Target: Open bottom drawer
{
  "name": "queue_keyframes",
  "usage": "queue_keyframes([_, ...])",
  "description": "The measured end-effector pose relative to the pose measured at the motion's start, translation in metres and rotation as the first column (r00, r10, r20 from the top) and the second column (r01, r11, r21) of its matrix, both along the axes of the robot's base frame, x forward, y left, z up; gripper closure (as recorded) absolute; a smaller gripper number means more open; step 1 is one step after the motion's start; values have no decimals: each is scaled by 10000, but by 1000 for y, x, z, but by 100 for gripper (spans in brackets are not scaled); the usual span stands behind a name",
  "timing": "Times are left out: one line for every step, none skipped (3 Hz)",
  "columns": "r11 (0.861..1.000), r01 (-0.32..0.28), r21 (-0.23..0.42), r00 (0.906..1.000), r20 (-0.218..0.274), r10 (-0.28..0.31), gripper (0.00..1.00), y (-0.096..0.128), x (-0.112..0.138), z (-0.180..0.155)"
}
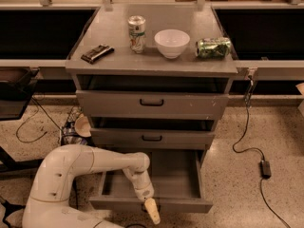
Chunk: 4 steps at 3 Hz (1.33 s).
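Observation:
The bottom drawer (190,205) of the grey cabinet stands pulled out, its empty inside showing. Its front panel runs along the lower edge of the view. My gripper (152,212) hangs at the middle of that front panel, where the handle is hidden behind it. The white arm (90,165) reaches in from the lower left across the drawer's left half.
Above are the middle drawer (152,137) and top drawer (152,102), both slightly out, each with a black loop handle. The cabinet top holds a dark flat object (97,52), an upright can (137,33), a white bowl (172,42) and a lying green can (213,47). A cable (247,141) trails on the floor at right.

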State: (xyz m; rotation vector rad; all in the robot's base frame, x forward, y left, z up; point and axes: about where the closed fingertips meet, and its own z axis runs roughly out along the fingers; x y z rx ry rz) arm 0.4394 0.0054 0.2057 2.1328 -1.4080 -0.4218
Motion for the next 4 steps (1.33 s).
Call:
queue_keyframes([9999, -120, -62, 9998, -129, 120, 0, 3, -1, 2])
queue_keyframes([9999, -154, -74, 9997, -170, 152, 0, 3, -2, 3])
queue_keyframes([9995, -305, -77, 9990, -318, 303, 0, 5, -2, 3])
queue_keyframes([9995, -306, -77, 9990, -319, 303, 0, 4, -2, 4])
